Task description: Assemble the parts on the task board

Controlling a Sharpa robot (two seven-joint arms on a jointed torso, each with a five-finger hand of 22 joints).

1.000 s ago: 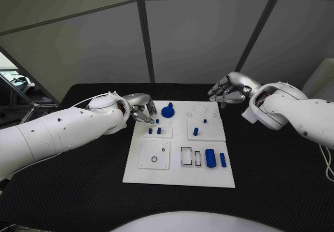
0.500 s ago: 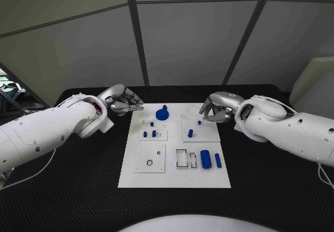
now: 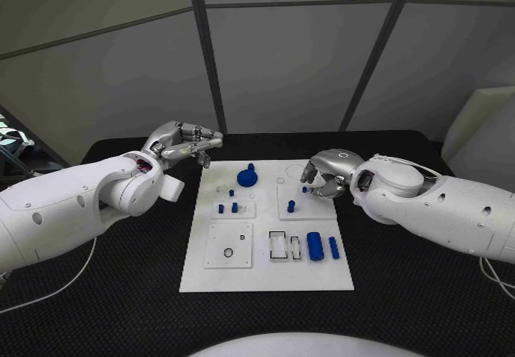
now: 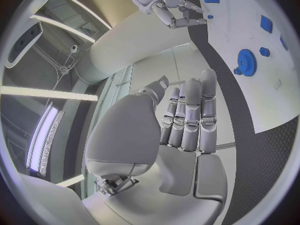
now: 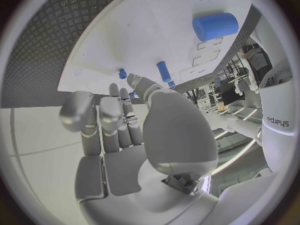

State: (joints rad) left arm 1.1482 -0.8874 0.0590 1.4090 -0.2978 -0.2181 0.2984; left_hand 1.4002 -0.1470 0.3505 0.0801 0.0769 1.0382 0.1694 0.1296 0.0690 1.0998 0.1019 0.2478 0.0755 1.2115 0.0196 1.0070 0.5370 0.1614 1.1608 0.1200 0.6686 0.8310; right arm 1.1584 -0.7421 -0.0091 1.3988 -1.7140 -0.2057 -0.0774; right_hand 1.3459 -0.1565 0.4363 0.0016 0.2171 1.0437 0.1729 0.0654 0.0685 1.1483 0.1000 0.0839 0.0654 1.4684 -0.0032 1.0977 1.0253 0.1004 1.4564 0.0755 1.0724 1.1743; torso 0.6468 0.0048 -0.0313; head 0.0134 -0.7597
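Pegs: a small blue peg (image 3: 306,190) stands on the white task board (image 3: 269,279) just under the right hand (image 3: 322,172), whose fingers hang apart, holding nothing. Likely step: reaching to pinch it. Left hand (image 3: 180,142), empty and loosely spread, hovers off the board near the toothed blue gear (image 3: 248,177).

Grey wall panels (image 3: 284,71) with dark seams stand behind the black table (image 3: 408,297) (textured top); ceiling strip lights (image 4: 47,92) glow
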